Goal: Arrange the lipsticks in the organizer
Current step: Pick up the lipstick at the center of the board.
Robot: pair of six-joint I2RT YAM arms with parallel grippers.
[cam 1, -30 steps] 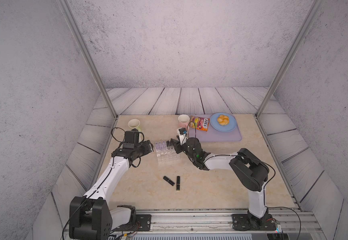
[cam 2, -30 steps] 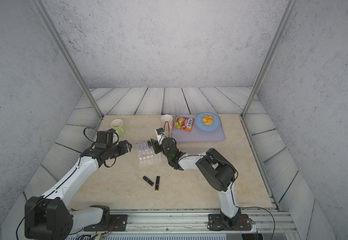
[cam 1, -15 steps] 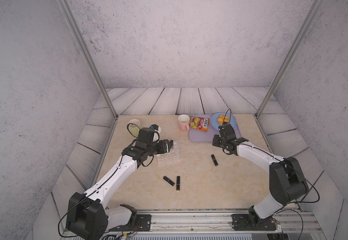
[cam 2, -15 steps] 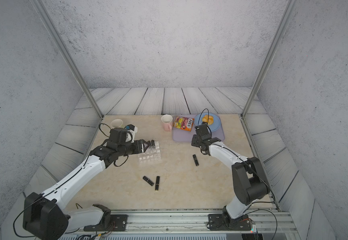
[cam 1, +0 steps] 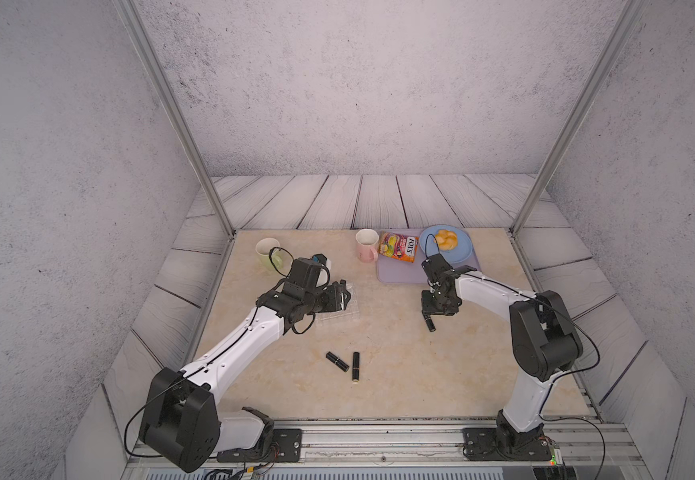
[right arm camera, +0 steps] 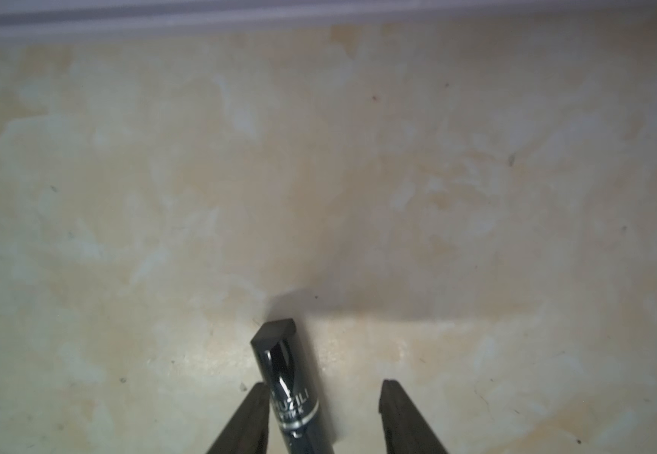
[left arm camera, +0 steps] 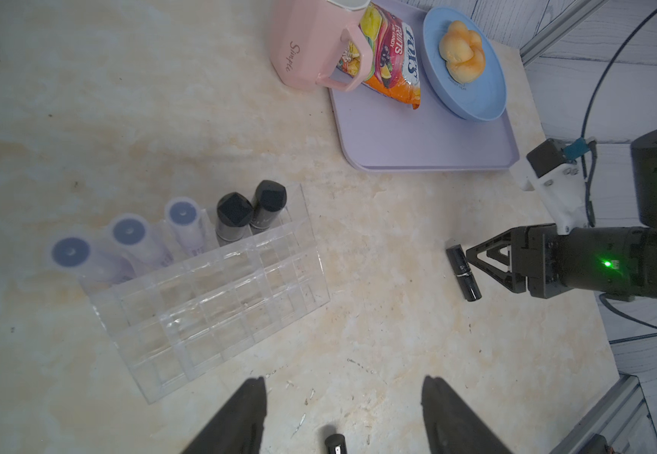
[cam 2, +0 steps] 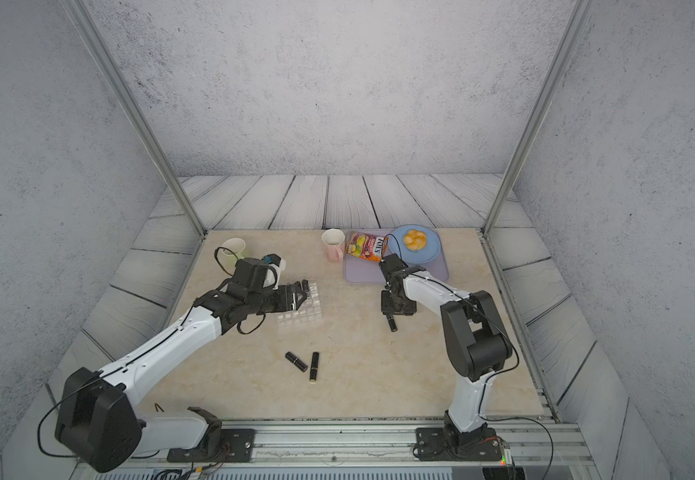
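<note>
Right jaws: spread around a black lipstick (right arm camera: 291, 387) lying on the desk (right arm camera: 319, 177).
Left jaws: spread, empty, near the organizer (left arm camera: 220, 314).
Organizer: three lilac lipsticks (left arm camera: 130, 236), two black ones (left arm camera: 235, 216) upright in one edge row.
Desk front: two black lipsticks (cam 1: 337, 361) lying loose.

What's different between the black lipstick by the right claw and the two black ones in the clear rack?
The loose lipstick lies flat on the table, between the right gripper's open fingers; the two racked ones stand upright in neighbouring organizer compartments. The loose one lies alone; the racked pair shares a row with three lilac tubes. All three are black tubes.
</note>
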